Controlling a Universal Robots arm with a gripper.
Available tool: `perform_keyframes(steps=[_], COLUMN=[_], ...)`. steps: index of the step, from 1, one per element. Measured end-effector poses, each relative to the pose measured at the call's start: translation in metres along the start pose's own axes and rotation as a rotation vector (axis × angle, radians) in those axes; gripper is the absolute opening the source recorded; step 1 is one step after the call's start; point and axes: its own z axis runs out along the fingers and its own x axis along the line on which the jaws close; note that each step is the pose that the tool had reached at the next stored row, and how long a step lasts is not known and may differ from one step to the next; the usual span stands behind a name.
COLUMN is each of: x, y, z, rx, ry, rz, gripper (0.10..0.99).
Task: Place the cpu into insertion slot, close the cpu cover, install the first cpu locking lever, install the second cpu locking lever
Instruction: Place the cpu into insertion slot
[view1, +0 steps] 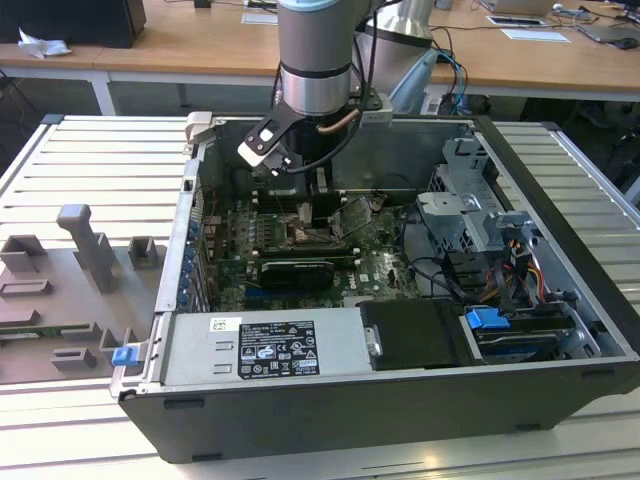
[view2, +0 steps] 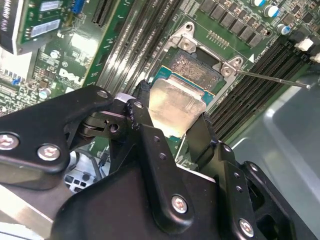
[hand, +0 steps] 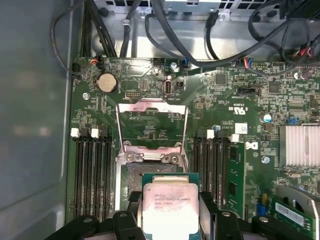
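the claw (view2: 171, 117) is pinching the cpu (hand: 170, 205) by two opposite edges, pale metal top facing the wrist cameras. it holds the chip right over the insertion slot (hand: 135, 181) but not seated; in both wrist views part of the dark socket bed shows bare past the chip's edge.

the cpu cover (hand: 150, 105) stands swung open at the edge of the slot away from the claw (green board shows through its square window). rows of long black memory slots (hand: 92, 170) run along both flanks of the slot, close beside the claw's fingers (view2: 202, 132). a thin metal rod (view2: 270, 79) sticks out from one corner of the slot and crosses above one bank of them. beyond the open cover sit a coin battery (hand: 106, 82) and a tangle of dark cables (hand: 165, 35).

from where i stand, the arm drops straight into the open computer case (view1: 560, 300) lying on the slatted table (view1: 100, 170). a long black card (view1: 297, 272) lies just beside the slot, between it and the power supply box (view1: 270, 345).
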Motion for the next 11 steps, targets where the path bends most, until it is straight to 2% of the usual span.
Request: perform_keyframes(steps=[4, 11], x=[0.0007, 0.0007], y=[-0.0008, -0.0022], z=[0.0056, 0.0077], rx=[0.0, 0.0], ry=[0.0003, 0.001], rz=[0.0, 0.0], gripper=[0.537, 0.537])
